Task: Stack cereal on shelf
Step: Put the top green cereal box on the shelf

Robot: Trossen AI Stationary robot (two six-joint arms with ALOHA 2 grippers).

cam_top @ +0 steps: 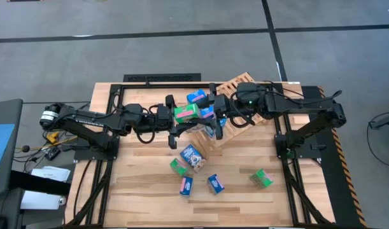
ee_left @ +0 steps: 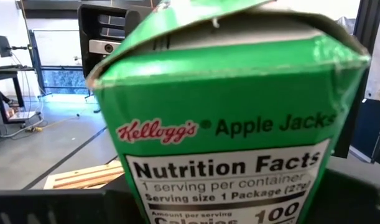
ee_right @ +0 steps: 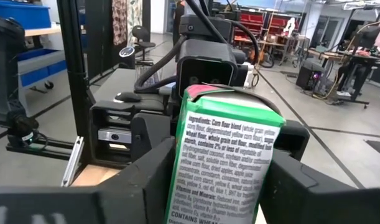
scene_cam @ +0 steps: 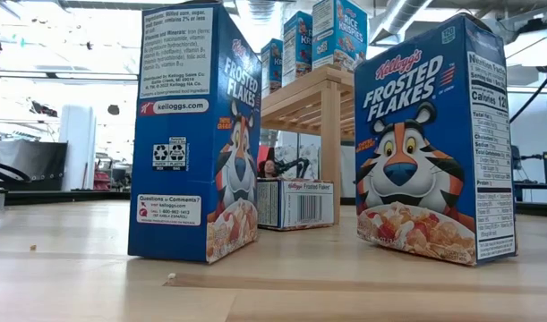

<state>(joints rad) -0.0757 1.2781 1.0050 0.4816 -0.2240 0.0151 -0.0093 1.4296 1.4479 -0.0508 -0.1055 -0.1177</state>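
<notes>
A green Apple Jacks cereal box [cam_top: 186,113] hangs in the air between my two grippers, above the middle of the table and just in front of the shelf [cam_top: 240,84]. My left gripper [cam_top: 176,116] reaches in from the left and is shut on it. My right gripper [ee_right: 224,186] reaches in from the right, a finger against each side of the same box. The shelf [scene_cam: 320,97] is a light-wood slatted rack; several blue cereal boxes [scene_cam: 337,31] stand on its top. Other cereal boxes [cam_top: 193,156] stand or lie on the tabletop. My left gripper holds the green box at its left end [cam_top: 179,114], coming in level from the table's left. The nutrition panel [ee_left: 227,168] faces its camera; the picture's bottom edge cuts off where the fingers meet the box. The box is lifted clear of the table. My right gripper pinches the green box between its two fingers [ee_right: 149,180], which lie against the two faces either side of the narrow ingredients panel [ee_right: 186,180]. It comes in level from the table's right. The box stands upright between the fingers, clear of the table.
Loose small boxes sit on the near half of the planks: blue ones [cam_top: 215,184] [cam_top: 186,185] and green ones [cam_top: 261,179] [cam_top: 177,167]. Two Frosted Flakes boxes [scene_cam: 197,134] [scene_cam: 434,143] stand close to the low camera, and one lies flat [scene_cam: 295,204] in front of the shelf.
</notes>
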